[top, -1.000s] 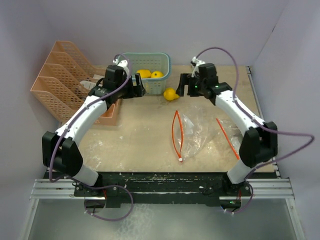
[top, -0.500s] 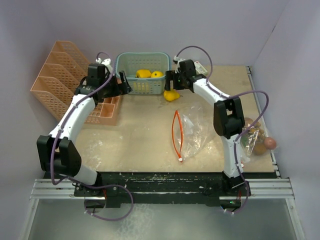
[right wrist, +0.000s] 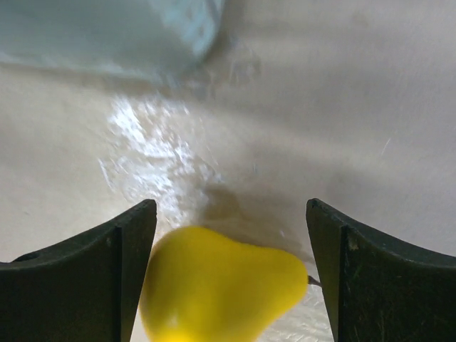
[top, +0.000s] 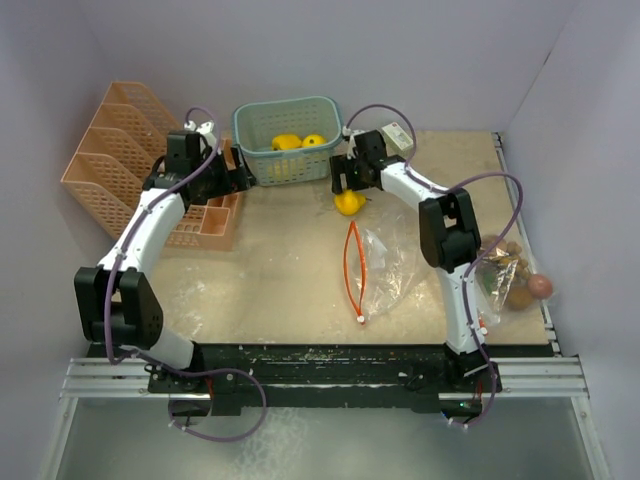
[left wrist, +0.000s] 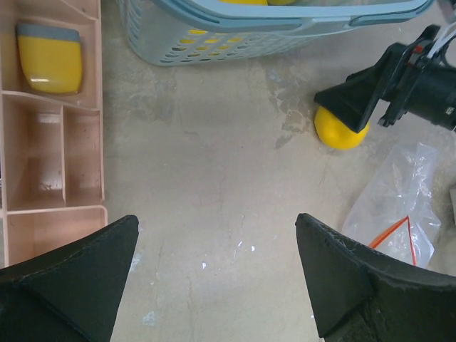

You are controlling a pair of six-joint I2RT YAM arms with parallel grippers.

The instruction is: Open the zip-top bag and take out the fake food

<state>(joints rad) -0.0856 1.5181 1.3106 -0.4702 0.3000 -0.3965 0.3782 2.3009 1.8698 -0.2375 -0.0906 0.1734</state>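
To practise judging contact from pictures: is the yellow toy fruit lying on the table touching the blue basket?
Apart. The left wrist view shows a strip of bare table between the yellow fruit and the basket.

Yellow fake food (top: 348, 203), teal basket (top: 290, 170), orange-zippered clear bag (top: 392, 262).

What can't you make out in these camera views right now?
Right wrist view: the yellow fruit is cut off by the bottom edge; the basket is only a blur.
Left wrist view: the basket's contents run off the top edge; the right gripper covers part of the fruit.
Top view: the second bag by the right arm is partly hidden behind it, its brown contents too small to name.
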